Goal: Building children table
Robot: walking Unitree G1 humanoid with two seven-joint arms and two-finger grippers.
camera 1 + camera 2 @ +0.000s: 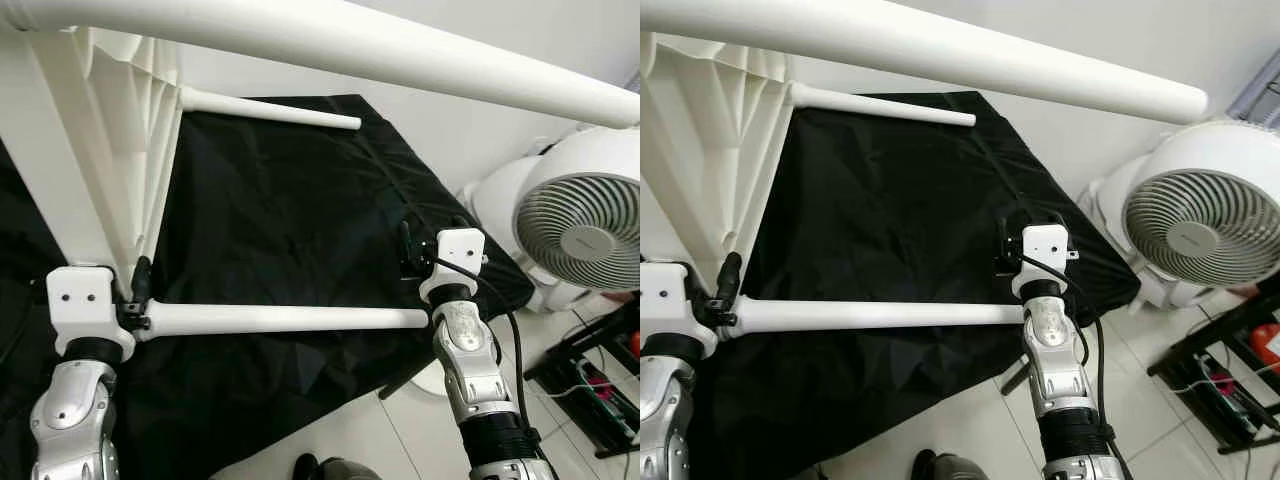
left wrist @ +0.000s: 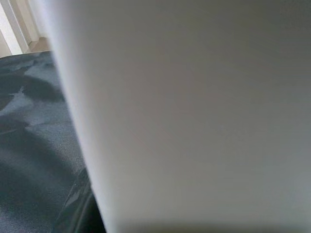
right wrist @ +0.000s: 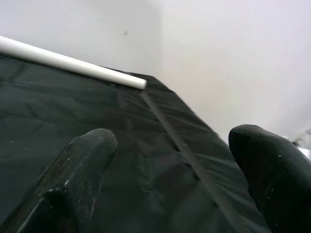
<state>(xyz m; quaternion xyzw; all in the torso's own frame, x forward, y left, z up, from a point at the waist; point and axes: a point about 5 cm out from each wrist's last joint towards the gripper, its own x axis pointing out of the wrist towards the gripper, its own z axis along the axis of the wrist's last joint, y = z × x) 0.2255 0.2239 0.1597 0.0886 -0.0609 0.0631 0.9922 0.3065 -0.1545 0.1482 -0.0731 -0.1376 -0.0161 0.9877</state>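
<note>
Table leg, near one: white tube, long axis running crosswise btwn your two arms, lying over the near edge of the black cloth. Its free end stops just beside the right gripper, on that gripper's inner side; its other end meets the table body at the left gripper.

Right gripper: fingers spread wide, nothing btwn them, aimed past the leg toward the cloth's far edge. You'd judge it the nearer arm for the free end; it must turn inward to take it.

Left gripper: at the leg's root end, under the ribbed white table underside. One black finger shows against the joint; can't tell if it's pinching or loose. Left wrist view is a blurred white surface pressed close, so no help.

Far leg: sticks out from the table body over the cloth's far edge, tip free.

Upper leg: crosses high and close to the head cam, right end cut off in left eye view.

Off the cloth, right side: white fan on the floor; dark rack, partly cropped.

Hidden: how the near leg joins the body, blocked by the left wrist block
</note>
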